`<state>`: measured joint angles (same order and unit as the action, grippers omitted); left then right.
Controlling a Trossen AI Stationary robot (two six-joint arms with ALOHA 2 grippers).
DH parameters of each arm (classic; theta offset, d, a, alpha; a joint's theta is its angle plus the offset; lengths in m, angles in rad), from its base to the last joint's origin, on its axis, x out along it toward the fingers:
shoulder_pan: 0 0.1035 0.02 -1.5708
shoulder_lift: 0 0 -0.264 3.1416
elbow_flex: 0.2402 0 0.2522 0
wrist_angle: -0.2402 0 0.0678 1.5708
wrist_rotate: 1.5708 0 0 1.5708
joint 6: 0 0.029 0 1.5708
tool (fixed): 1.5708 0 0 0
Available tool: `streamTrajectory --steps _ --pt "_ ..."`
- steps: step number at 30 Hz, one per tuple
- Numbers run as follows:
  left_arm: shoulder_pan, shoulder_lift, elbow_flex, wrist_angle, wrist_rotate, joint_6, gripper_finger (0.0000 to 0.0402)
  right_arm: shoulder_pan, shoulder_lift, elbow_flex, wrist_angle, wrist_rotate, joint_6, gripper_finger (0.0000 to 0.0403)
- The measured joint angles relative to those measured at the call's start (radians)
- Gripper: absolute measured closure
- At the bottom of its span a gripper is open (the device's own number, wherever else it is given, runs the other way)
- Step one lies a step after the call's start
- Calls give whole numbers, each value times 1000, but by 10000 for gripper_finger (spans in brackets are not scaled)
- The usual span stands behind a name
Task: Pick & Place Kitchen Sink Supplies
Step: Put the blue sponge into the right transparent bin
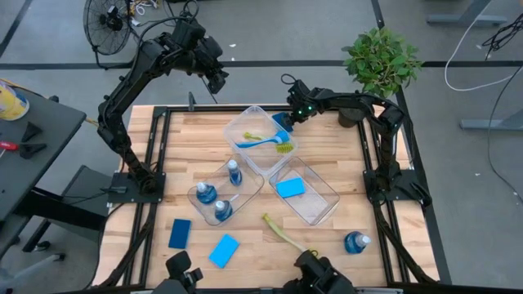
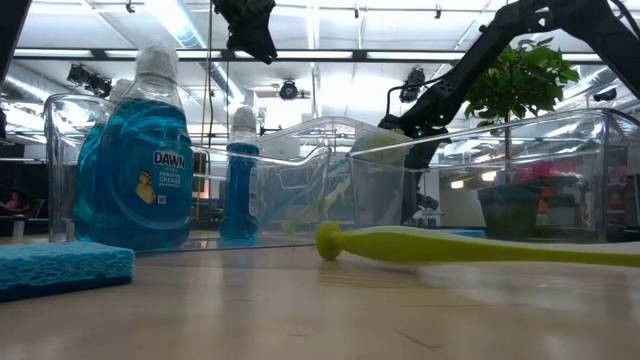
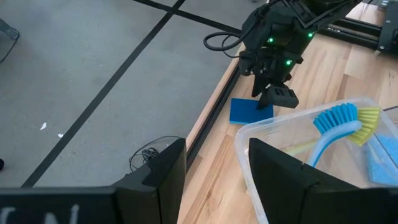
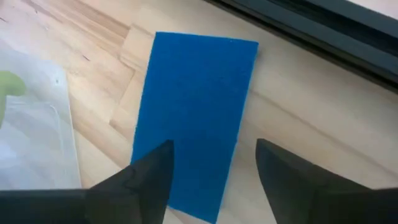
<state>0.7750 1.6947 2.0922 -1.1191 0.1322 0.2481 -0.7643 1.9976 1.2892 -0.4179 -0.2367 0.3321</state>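
A dark-blue sponge (image 4: 193, 118) is seen flat on the table (image 1: 343, 155) beside a bin (image 1: 245, 122), under the right gripper (image 4: 211, 168), fingers spread, holding nothing; left gripper (image 3: 214, 165) raised, part-open, empty.

Clear bins (image 1: 265, 163) crowd centre; near edge (image 1: 270, 245) likely freer.

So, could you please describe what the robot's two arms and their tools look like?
Both arms are dark, slim and jointed, with black cables looped along them. The right arm shows small green lights near its wrist, and its tool ends in two dark, flat, tapered fingers. The left arm looks the same, and the left tool has matching blocky black fingers.
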Motion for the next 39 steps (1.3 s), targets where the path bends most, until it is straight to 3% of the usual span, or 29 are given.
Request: streamTrajectory --steps 21,30,36,39 --pt "0 0 0 0 0 0 223 -3 7 0 -28 -43 27 233" --pt "0 0 0 0 0 0 223 -3 11 0 -38 -42 27 307" --pt "0 0 0 1 0 0 223 -1 20 2 -40 -24 29 388" --pt "0 0 0 1 0 1 223 -1 21 2 -40 -21 32 396"
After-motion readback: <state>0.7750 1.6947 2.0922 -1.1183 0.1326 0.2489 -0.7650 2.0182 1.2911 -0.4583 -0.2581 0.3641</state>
